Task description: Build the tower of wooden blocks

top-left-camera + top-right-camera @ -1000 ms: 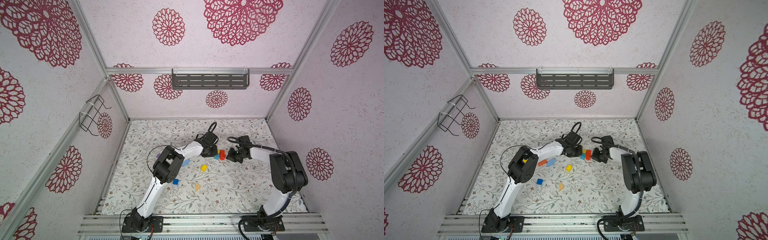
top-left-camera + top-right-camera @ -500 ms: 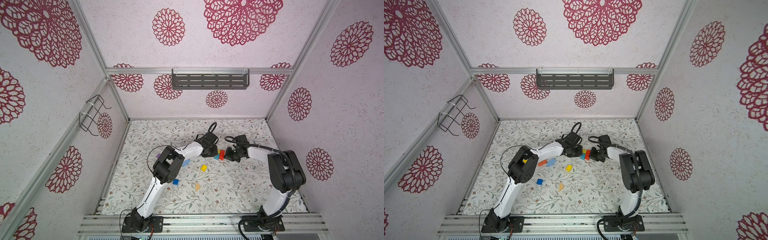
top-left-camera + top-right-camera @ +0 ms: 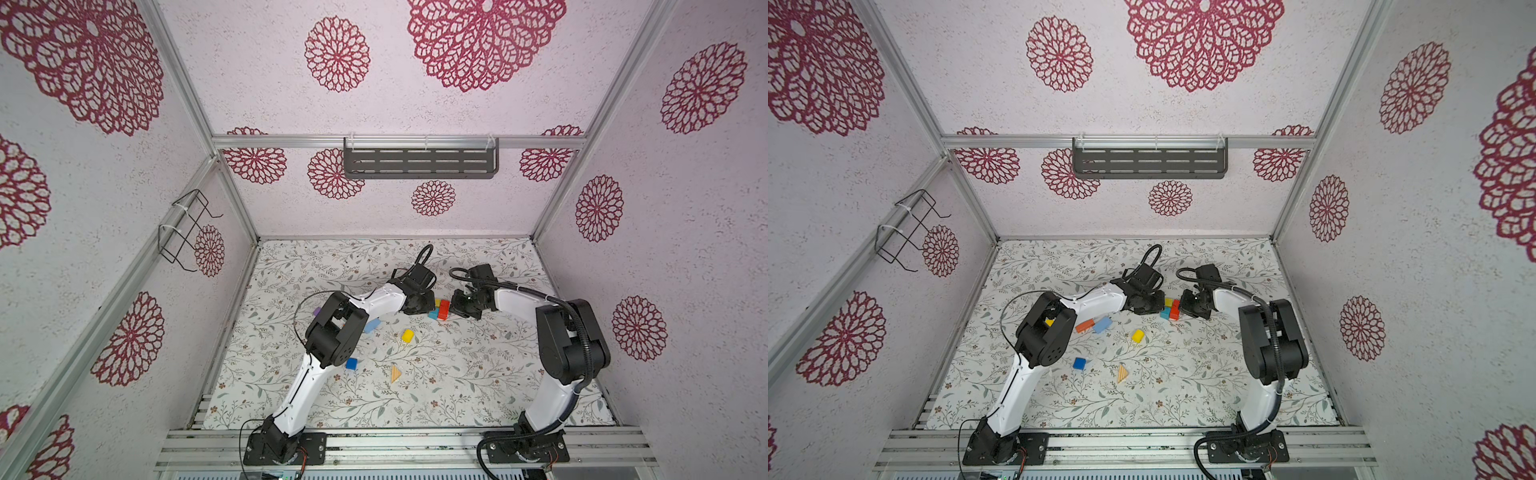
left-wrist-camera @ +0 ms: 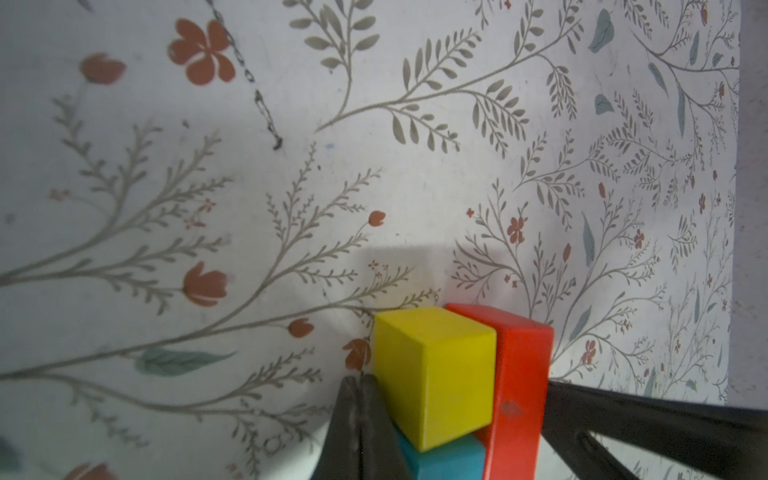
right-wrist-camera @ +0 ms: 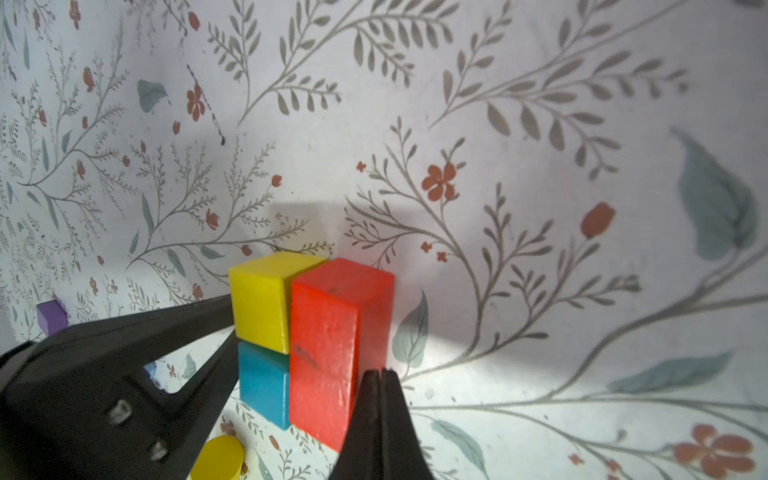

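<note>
Both top views came to me bright, evenly lit and sharp, the walls (image 3: pixel 685 249) bowing toward the edges. On my wrist cameras the floral mat (image 4: pixel 415 166) dimmed at the corners, the wood blocks (image 5: pixel 316 332) cast a soft grey shadow, and nearby flowers blurred.

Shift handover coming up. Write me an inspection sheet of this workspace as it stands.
Surface: floral mat, flat.
Job's things: yellow cube behind teal cube, red brick lying against both; blue cube, wooden wedge and other blocks loose.
Clutter: nothing seen.
Grippers: left gripper shut, tip against yellow cube; right gripper shut, tip against red brick.
Cables: black loop above each wrist, off the blocks.
Surroundings: patterned walls, grey shelf, wire rack.
</note>
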`<state>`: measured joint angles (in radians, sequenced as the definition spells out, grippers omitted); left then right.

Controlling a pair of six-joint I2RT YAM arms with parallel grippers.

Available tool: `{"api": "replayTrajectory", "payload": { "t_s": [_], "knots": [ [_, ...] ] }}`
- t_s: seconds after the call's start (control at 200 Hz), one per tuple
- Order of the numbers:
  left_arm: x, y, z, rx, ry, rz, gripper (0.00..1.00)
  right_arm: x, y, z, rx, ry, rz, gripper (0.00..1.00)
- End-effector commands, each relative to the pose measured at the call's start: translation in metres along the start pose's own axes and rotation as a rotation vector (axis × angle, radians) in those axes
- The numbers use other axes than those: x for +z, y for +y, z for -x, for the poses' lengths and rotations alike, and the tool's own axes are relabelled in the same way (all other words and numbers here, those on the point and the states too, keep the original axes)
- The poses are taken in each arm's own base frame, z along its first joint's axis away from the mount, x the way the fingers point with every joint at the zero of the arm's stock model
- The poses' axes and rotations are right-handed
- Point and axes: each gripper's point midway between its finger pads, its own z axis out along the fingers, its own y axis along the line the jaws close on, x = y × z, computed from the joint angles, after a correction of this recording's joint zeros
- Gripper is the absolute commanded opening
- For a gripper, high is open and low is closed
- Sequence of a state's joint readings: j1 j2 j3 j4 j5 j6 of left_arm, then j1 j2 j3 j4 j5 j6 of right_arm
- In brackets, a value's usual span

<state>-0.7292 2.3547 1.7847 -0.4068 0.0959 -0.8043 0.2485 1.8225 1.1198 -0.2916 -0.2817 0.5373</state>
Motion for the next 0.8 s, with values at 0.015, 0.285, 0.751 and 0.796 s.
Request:
{"api": "replayTrajectory", "payload": {
  "t_s": [0.015,0.285,0.751,0.796],
  "knots": [
    [-0.010,0.003,0.013,-0.012,-0.021,0.016,0.00,0.000,-0.004,0.007,-0.018,-0.001,-0.046,0.00],
    [-0.003,-0.003,0.019,-0.025,-0.024,0.007,0.00,0.006,0.003,0.010,-0.014,0.005,-0.015,0.00],
    [0.004,-0.008,0.015,-0.030,-0.008,-0.004,0.00,0.005,0.013,0.012,-0.027,-0.002,0.015,0.00],
    [0.002,-0.008,0.016,-0.029,-0.011,-0.004,0.00,0.004,0.013,0.012,-0.027,-0.001,0.015,0.00]
  ]
}}
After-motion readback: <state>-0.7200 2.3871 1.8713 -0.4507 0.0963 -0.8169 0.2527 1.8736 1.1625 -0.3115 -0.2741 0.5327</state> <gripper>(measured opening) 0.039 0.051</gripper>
